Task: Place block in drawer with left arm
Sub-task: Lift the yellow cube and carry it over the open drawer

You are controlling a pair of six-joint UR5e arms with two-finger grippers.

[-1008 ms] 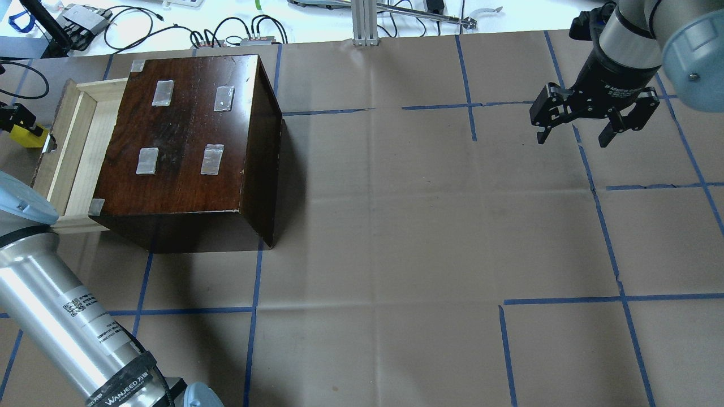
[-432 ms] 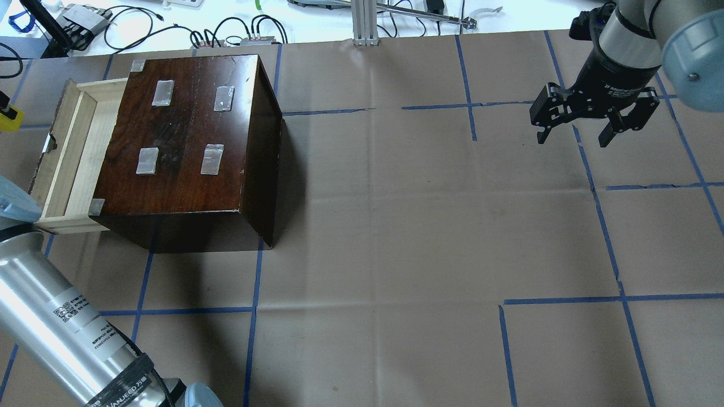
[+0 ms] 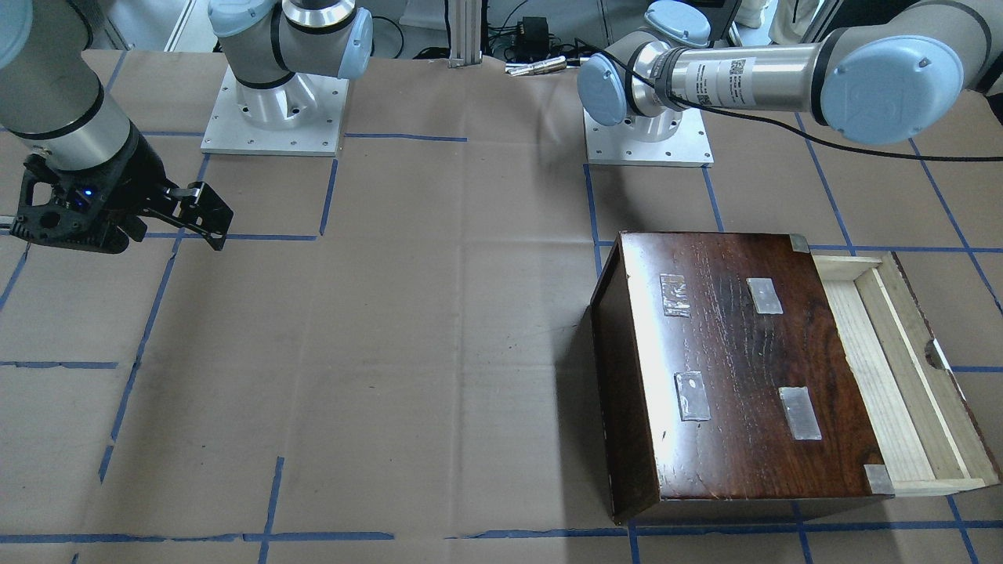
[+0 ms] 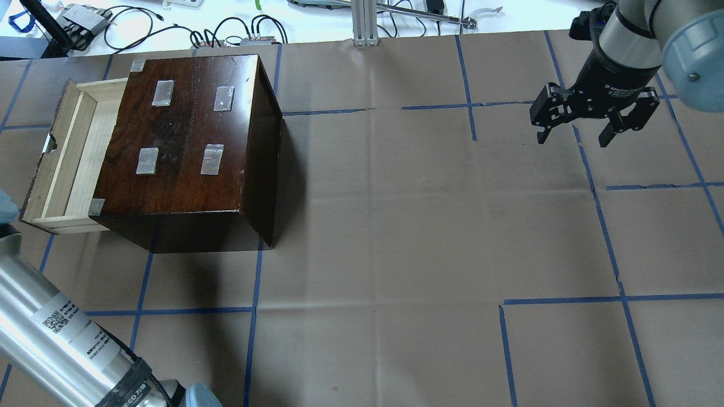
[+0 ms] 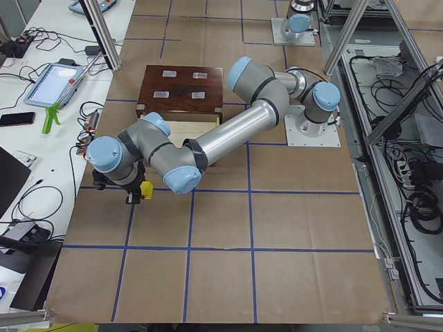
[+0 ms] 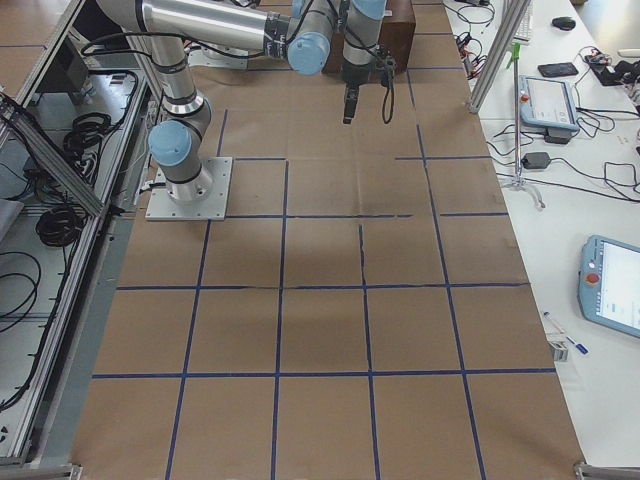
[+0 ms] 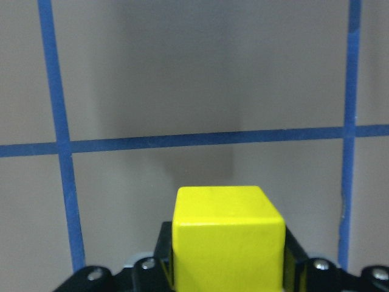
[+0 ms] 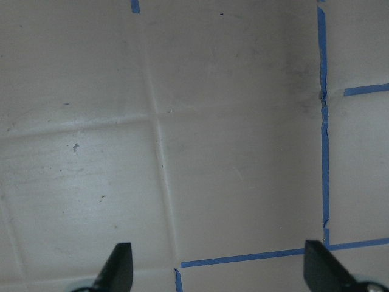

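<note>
**Left wrist view, lower centre:** the jaws of the left gripper (image 5: 136,192) are clamped on the block (image 7: 228,237), which is held over the paper-covered tabletop (image 4: 396,226) and its blue tape lines (image 7: 182,141).

**Exterior left view, left of centre:** the block sits at the tip of the left arm (image 5: 228,131), outside the drawer (image 4: 68,158) and lower in the frame.

**Overhead view, upper left:** the drawer is pulled out of the box (image 4: 181,135).

**Overhead view, upper right:** the right gripper (image 4: 572,138) has its jaws apart above the tabletop.
</note>
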